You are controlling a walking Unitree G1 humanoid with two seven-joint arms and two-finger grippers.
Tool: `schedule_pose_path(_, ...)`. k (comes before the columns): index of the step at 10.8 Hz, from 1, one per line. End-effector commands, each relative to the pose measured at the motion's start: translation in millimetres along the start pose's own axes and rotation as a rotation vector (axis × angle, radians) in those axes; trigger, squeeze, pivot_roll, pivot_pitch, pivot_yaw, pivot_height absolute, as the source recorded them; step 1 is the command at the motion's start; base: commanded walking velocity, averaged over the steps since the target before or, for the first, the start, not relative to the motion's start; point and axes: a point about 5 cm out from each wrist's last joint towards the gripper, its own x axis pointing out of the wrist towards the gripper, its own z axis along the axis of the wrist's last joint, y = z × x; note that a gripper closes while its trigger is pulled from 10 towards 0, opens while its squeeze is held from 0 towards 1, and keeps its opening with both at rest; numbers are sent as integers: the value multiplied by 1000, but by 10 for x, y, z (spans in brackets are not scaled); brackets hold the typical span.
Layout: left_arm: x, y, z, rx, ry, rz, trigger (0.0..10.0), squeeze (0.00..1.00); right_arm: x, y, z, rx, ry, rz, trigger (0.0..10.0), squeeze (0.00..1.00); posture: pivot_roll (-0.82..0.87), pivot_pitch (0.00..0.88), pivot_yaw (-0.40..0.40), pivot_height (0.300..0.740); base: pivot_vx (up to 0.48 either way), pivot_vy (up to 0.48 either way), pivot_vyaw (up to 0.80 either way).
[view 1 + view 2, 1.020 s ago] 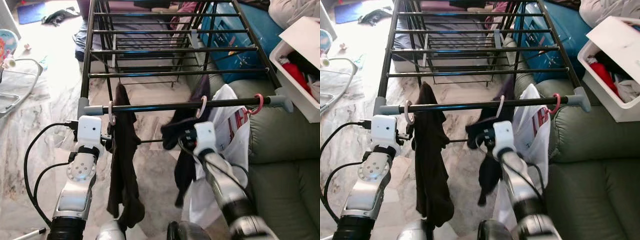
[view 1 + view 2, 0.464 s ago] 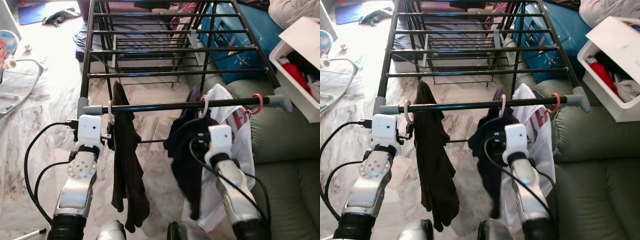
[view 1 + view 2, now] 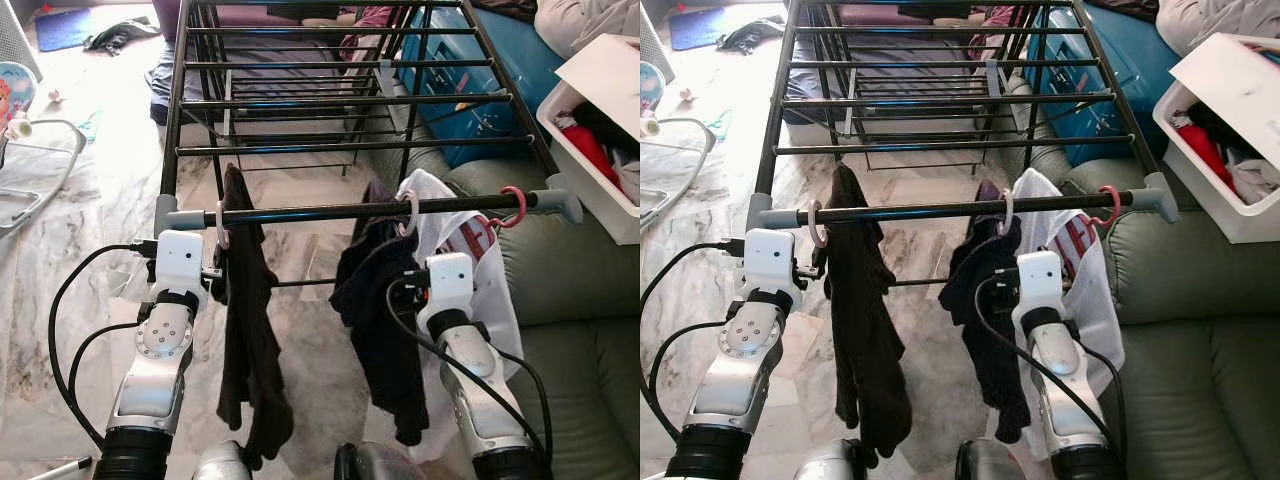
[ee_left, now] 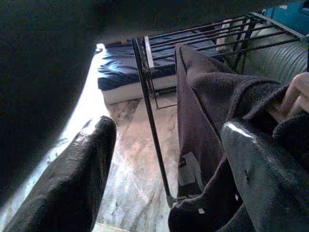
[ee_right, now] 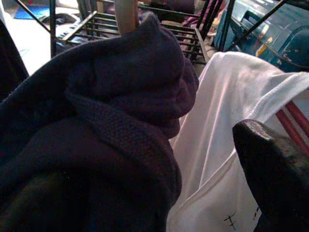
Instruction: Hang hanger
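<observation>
1. Where the left gripper (image 4: 159, 164) reaches up beside the rack, its two black fingers (image 4: 72, 179) stand well apart; a dark brown garment (image 3: 250, 340) lies against the inner face of one finger, while the other has only floor behind it. Whether the garment is actually gripped, I cannot tell.
2. The right gripper (image 5: 203, 193) sits just under the front rail (image 3: 380, 211). One finger (image 5: 275, 169) shows at the side, the dark purple garment (image 5: 96, 145) bulks across the space beside it, and the white shirt (image 5: 227, 121) hangs between them (the second finger is hidden, so the opening cannot be judged).
3. Just above the right fingers, the pale hanger hook (image 3: 408, 212) rests over the front rail, carrying the purple garment.
4. Above the left fingers, a second pale hook (image 3: 221, 224) sits on the same rail with the brown garment below it.
5. Further along the rail past the white shirt, a red hook (image 3: 515, 208) hangs near the grey end cap.
6. Beyond the fingers, the black drying rack (image 3: 340, 100) runs bare bars over marble floor (image 3: 90, 220); a green sofa (image 3: 580, 290) stands beside the right arm.
</observation>
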Motion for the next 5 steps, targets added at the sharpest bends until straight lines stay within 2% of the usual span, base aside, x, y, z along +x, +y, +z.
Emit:
schedule_pose_path(1,16,9,-4,9,3,-8,10000,0,-5,-32,87,-4,-37,-6,10000,1000,-38,69,-43,740,0,0,0)
schedule_pose_path(5,17,0,3,8,-7,-8,10000,0,17,-24,172,-21,-83,-6,10000,1000,-41,68,-44,740,0,0,0)
